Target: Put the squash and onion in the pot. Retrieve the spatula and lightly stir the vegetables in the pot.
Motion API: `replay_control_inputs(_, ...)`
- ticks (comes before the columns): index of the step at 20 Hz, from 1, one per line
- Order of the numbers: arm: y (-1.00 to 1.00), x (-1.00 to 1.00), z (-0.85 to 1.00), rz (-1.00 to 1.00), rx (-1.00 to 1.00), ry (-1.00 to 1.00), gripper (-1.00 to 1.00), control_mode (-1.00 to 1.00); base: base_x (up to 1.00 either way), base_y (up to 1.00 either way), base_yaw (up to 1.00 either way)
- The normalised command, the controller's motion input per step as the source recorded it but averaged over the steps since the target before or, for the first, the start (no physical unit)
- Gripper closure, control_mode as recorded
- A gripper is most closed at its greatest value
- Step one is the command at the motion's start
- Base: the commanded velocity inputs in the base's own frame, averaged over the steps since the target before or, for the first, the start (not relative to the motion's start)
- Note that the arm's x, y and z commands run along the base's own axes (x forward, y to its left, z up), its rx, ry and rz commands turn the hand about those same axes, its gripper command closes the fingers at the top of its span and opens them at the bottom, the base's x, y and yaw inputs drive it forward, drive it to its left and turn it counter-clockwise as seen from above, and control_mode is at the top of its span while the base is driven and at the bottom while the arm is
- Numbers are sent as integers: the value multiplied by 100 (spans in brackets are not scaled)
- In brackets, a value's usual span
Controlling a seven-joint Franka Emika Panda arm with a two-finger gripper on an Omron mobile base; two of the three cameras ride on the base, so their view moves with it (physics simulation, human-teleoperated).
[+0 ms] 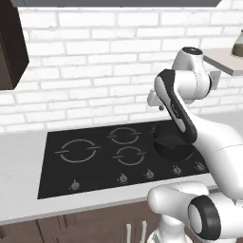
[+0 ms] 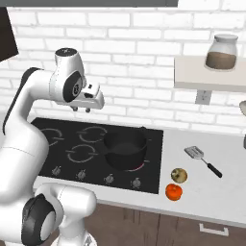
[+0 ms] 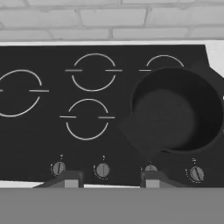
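Tool: I see my tool (image 2: 81,108) raised high over the stove (image 2: 62,144), fingers pointing down; in the hand view the two tips stand apart with nothing between them, so I read it as partly open and empty.
Pot: the pot (image 2: 126,150) sits on the stove below and to the right of the tool, over the right front burner; its inside looks empty.
Onion: the onion (image 2: 179,175) lies on the counter (image 2: 202,192), well to the right of the tool, beyond the pot.
Squash: the squash (image 2: 173,191) sits just beside the onion, nearer the counter's front edge; whether the two touch I cannot tell.
Spatula: the spatula (image 2: 202,160) lies flat on the counter farther right of the tool, behind the vegetables.
Step in hand: by my judgement the first pick has not begun; neither vegetable is in the pot.
Next move: I would carry the tool right past the pot, lower it over one vegetable with the fingers wider, and close gently; both are small and rounded and could roll.
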Motion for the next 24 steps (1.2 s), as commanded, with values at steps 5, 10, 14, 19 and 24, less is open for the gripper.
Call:
replay_control_inputs(5, 0, 0, 0, 0, 0, 0, -100, 100, 0, -18, 0)
replay_control_inputs(10, 0, 0, 0, 0, 0, 0, -100, 100, 0, -76, 0)
replay_control_inputs(14, 0, 0, 0, 0, 0, 0, -100, 100, 0, -71, 2)
replay_control_inputs(19, 0, 0, 0, 0, 0, 0, -100, 100, 1, -47, 2)
replay_control_inputs(24, 0, 0, 0, 0, 0, 0, -100, 100, 7, -47, 1)
